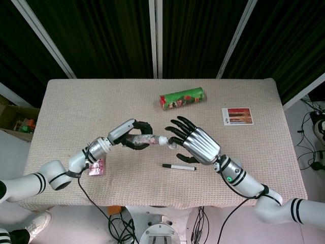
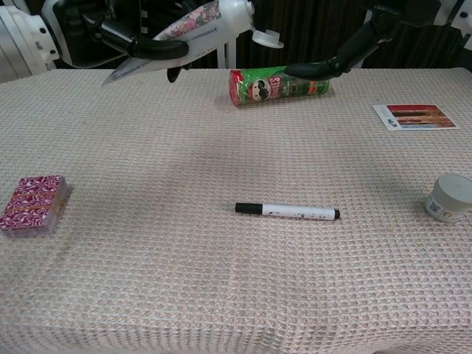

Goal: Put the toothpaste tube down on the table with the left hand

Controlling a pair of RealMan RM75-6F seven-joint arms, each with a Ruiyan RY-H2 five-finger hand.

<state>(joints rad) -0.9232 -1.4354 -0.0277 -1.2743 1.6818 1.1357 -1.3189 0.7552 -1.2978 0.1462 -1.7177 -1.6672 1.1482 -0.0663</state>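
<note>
My left hand (image 1: 133, 137) (image 2: 110, 33) grips the toothpaste tube (image 1: 148, 141) (image 2: 184, 33) around its middle, well above the table (image 2: 221, 280). The tube is pink-patterned with a white neck, and its flip cap (image 2: 264, 37) hangs open, pointing right. My right hand (image 1: 195, 145) hovers just right of the cap with its fingers spread and nothing in them; in the chest view only its dark fingers (image 2: 346, 55) show at the top.
A black-capped white marker (image 2: 287, 212) (image 1: 179, 166) lies mid-table. A green Pringles can (image 2: 279, 83) (image 1: 182, 98) lies at the back. A pink patterned box (image 2: 33, 203) is at the left, a photo card (image 2: 411, 116) at the back right, a small white jar (image 2: 450, 197) at the right.
</note>
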